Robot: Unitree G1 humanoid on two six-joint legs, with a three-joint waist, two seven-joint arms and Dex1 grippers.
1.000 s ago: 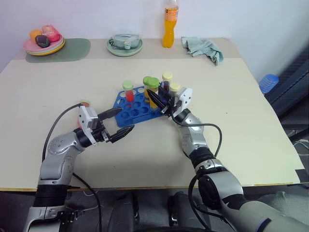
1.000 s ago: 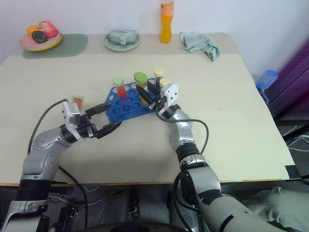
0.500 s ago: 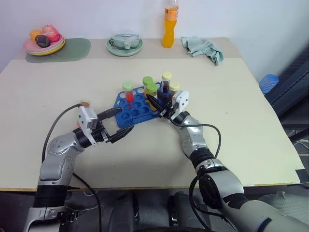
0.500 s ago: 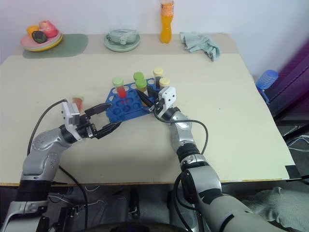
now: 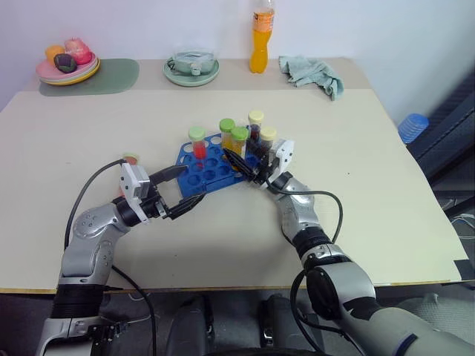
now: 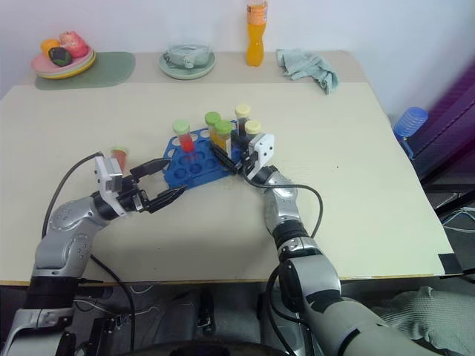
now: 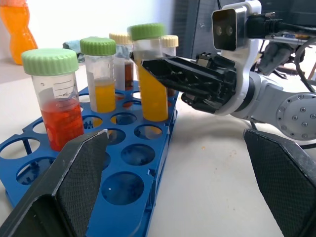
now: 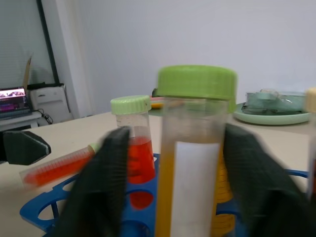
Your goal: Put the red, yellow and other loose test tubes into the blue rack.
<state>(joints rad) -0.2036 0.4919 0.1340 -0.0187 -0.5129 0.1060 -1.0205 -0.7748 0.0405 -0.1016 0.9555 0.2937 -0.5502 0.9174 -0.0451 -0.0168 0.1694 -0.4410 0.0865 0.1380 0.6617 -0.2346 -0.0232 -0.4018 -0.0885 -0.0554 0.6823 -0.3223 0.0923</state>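
In your head views the yellow tube stands only partway into its hole mid-frame in the blue rack, and the right gripper has its fingers parting, which your wrist views confirm, while the left gripper waits, fingers wide apart.

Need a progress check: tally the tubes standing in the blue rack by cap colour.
Green-capped tubes: 3
Pale-yellow-capped tubes: 2
Total standing in the blue rack: 5
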